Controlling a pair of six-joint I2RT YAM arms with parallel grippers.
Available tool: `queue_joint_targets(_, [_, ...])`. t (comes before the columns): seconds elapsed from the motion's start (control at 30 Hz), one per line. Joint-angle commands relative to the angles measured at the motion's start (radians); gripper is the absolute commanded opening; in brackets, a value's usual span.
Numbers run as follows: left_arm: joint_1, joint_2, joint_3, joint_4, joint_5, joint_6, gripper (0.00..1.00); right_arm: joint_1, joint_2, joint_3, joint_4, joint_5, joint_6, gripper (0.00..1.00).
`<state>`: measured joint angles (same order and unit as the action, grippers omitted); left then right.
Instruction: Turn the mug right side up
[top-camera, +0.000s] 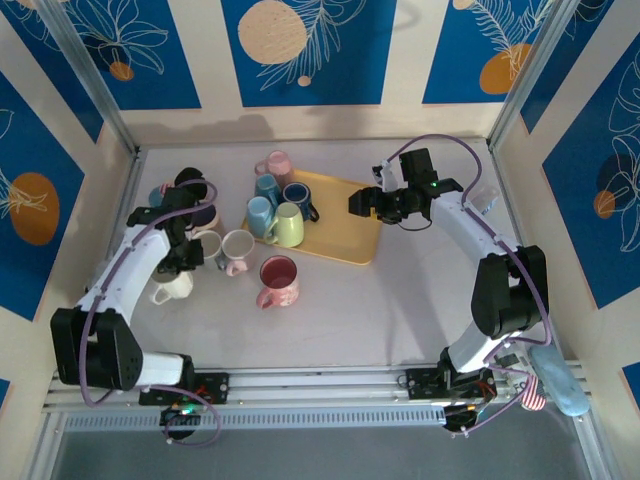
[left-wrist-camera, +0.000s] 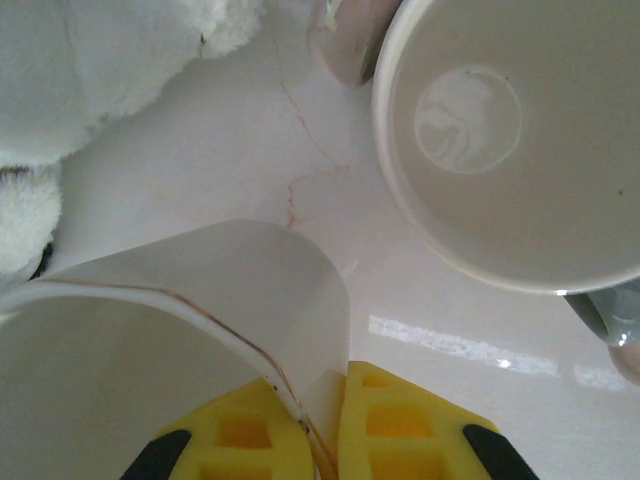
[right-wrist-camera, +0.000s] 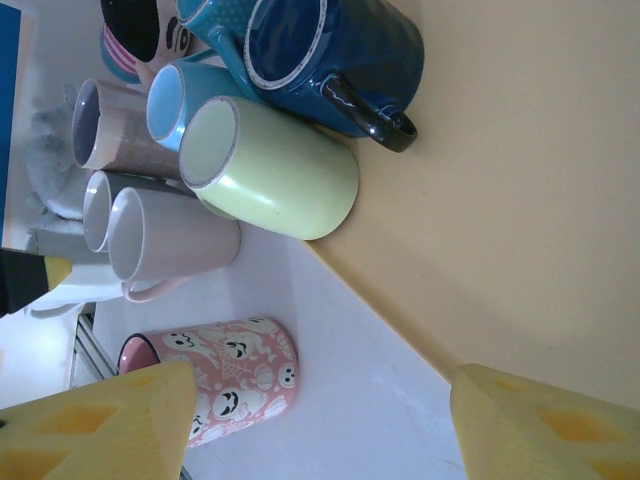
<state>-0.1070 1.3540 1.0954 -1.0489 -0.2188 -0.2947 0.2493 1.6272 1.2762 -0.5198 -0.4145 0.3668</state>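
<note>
Pale marbled bench (top-camera: 400, 300), evenly lit with soft glare. Walls (top-camera: 310, 50) on three sides: cream and blue panels, white leaf outlines, orange discs. Metal posts (top-camera: 90, 75) at far corners, rail (top-camera: 320, 380) along near edge.

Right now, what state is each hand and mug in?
left hand: shut on the white mug
white mug: held by its rim
right hand: open, empty, over the tray
pink ghost mug: upright, empty
green mug: upside down on the tray
cream mug: upright, empty
</note>
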Motion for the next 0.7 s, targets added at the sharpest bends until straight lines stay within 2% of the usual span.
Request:
queue_joint_targets(0.0, [0.007, 0.023, 0.042, 0.046, -0.043, 0.046, 0.00, 0.008, -0.021, 0.020, -0.035, -0.003, -0.024, 0.68])
queue_joint_targets(0.27, [0.006, 0.066, 0.030, 0.096, -0.055, 0.048, 0.00, 0.008, -0.026, 0.008, -0.035, 0.003, -0.019, 0.68])
queue_joint_targets(0.67, [0.006, 0.050, -0.054, 0.142, -0.044, 0.035, 0.01, 0.007, -0.023, 0.021, -0.043, 0.010, -0.026, 0.69])
